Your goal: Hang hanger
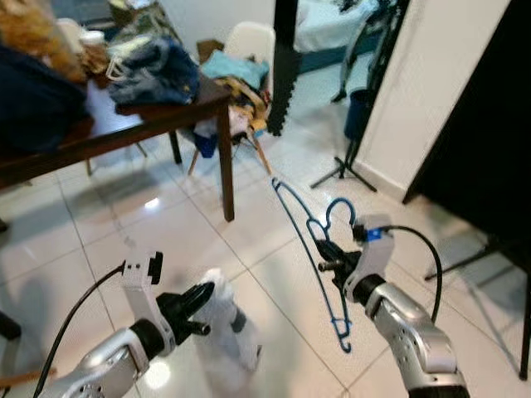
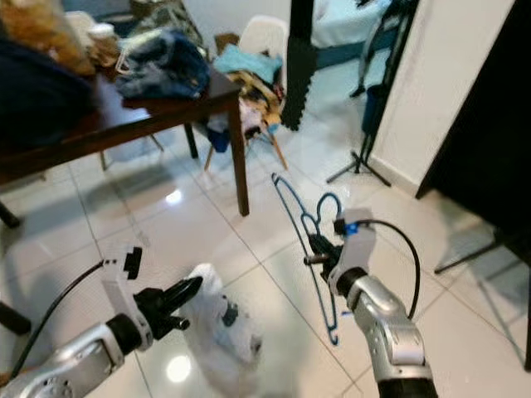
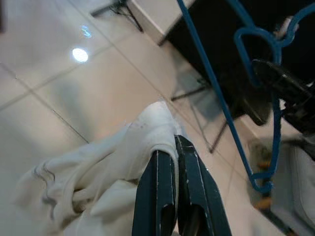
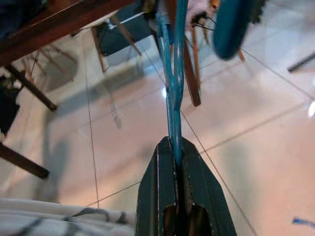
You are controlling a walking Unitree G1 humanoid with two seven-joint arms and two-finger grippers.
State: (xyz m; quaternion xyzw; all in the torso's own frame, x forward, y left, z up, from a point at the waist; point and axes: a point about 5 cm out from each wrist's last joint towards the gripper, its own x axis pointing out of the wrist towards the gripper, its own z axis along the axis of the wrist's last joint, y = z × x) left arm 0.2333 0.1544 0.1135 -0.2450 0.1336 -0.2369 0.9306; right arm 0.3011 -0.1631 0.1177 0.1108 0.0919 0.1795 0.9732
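A thin blue wire hanger (image 1: 291, 224) hangs tilted above the tiled floor, hook toward the right. My right gripper (image 1: 326, 255) is shut on its wire near the hook; the right wrist view has the hanger (image 4: 172, 98) running straight out from the closed fingers (image 4: 160, 167). Lower left, my left gripper (image 1: 203, 298) is shut on a crumpled white garment (image 1: 228, 319) that droops toward the floor. In the left wrist view the cloth (image 3: 113, 167) is pinched between the fingertips (image 3: 162, 162), with the hanger (image 3: 211, 83) just beyond it.
A dark wooden table (image 1: 166, 120) piled with clothes stands at the back left, and a white chair (image 1: 249, 41) heaped with clothes behind it. A tripod stand (image 1: 348, 166) and a white wall are at the right, next to a dark panel (image 1: 489, 124).
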